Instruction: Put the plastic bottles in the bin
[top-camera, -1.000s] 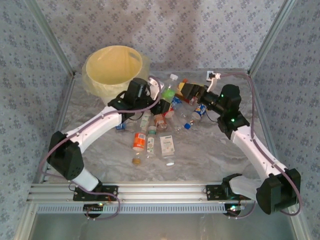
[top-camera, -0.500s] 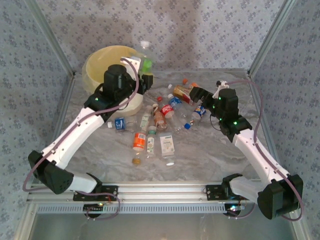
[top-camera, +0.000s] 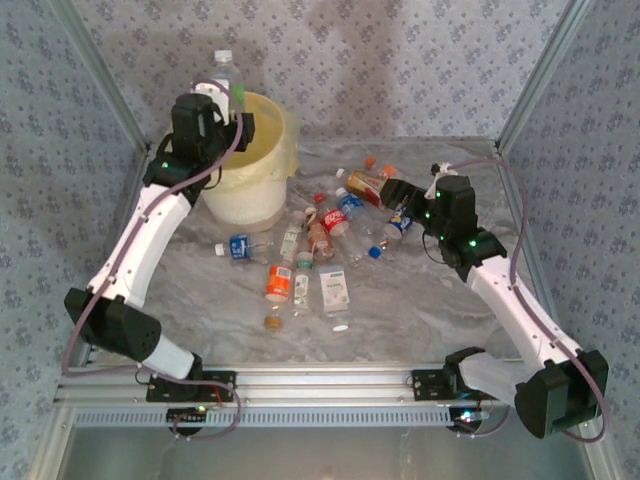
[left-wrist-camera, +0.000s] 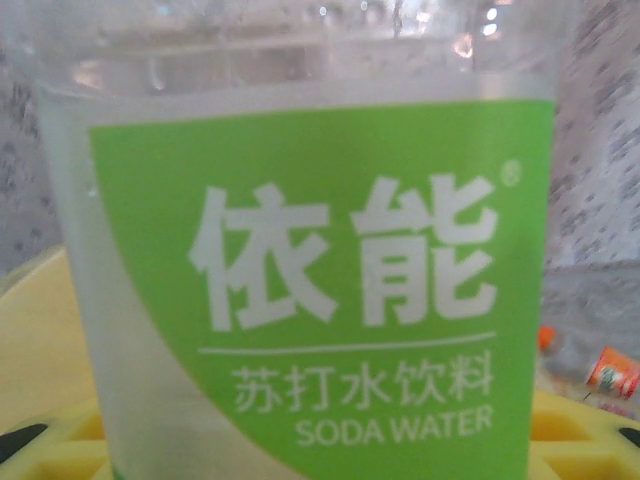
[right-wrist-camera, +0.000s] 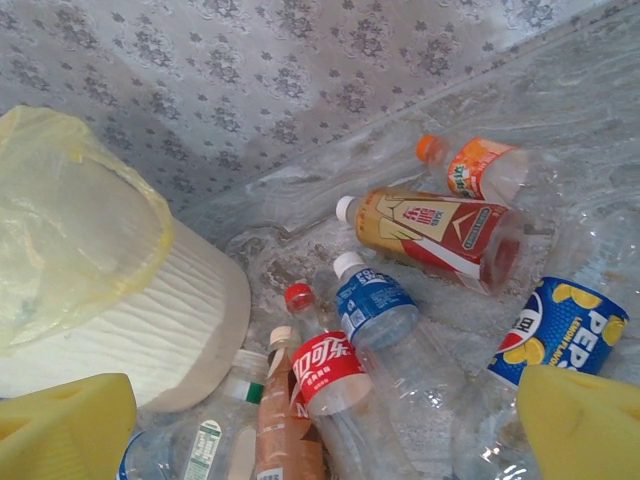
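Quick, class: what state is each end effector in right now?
Left end effector: closed, holding the green-label bottle.
Right end effector: open, holding nothing.

Left gripper (top-camera: 234, 108) high, clamped; right gripper (top-camera: 390, 187) low, spread wide.

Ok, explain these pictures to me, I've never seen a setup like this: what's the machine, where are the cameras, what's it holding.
Two robot arms are bolted at the near table edge. One picture looks down from above; the other two come from cameras on each wrist. Loose plastic bottles lie on the table beside a cream bin. The left end effector grips a green-labelled soda water bottle up by the bin's rim. The right end effector is open, near the pile.
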